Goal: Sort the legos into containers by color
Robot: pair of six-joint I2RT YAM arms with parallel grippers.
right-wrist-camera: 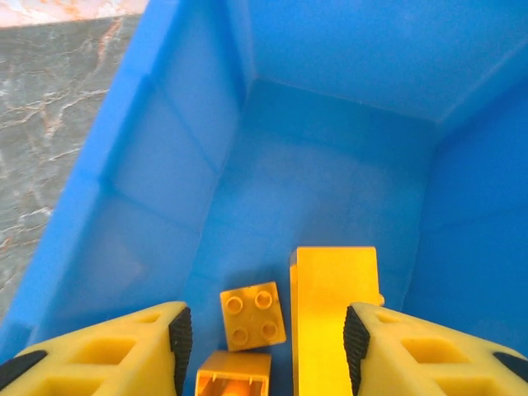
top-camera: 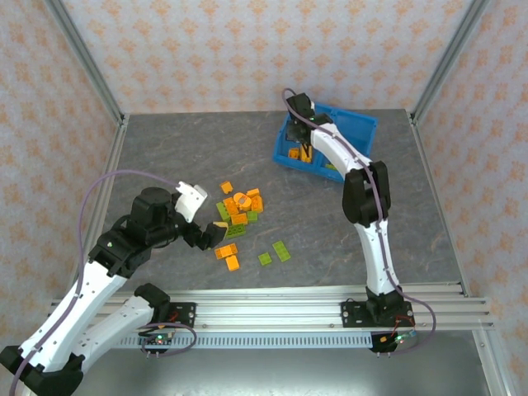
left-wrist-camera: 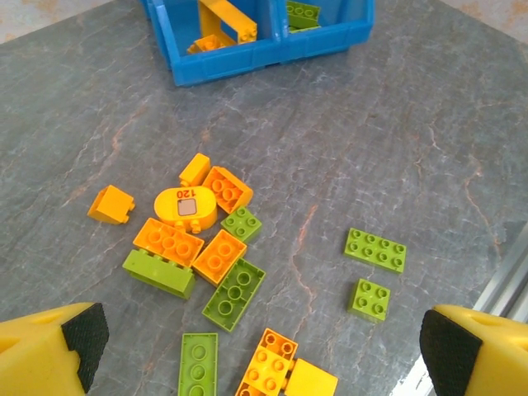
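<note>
the left gripper [left-wrist-camera: 264,351] hangs over the near-left part of the grey table [top-camera: 165,148], its yellow fingers with black pads [left-wrist-camera: 87,338] spread wide apart and holding nothing.

just beyond it lies the loose pile of legos [top-camera: 239,206]: small studded bricks, orange and lime green, jumbled together and touching or overlapping. in the left wrist view one orange rounded piece [left-wrist-camera: 186,206] carries a "120" label and rests on top of the others. around it are square and oblong orange bricks, a long lime brick [left-wrist-camera: 235,293] lying aslant and a lime flat strip [left-wrist-camera: 198,367] near the bottom edge.

to the right of the pile, apart from it, sit a lime eight-stud brick [left-wrist-camera: 375,249] and a smaller lime four-stud brick [left-wrist-camera: 370,299].

far right on the table is the bright blue bin [top-camera: 351,124], split by a central wall. in the left wrist view its left compartment holds orange pieces [left-wrist-camera: 223,21] and its right one lime pieces [left-wrist-camera: 304,12].

the right gripper [right-wrist-camera: 264,338] is lowered into the orange compartment, its jaws apart and clamped on nothing. between and below them on the blue floor lie an orange four-stud brick [right-wrist-camera: 253,315], a smooth tall orange block [right-wrist-camera: 334,313] and another orange piece [right-wrist-camera: 233,375] with its hollow side showing.
</note>
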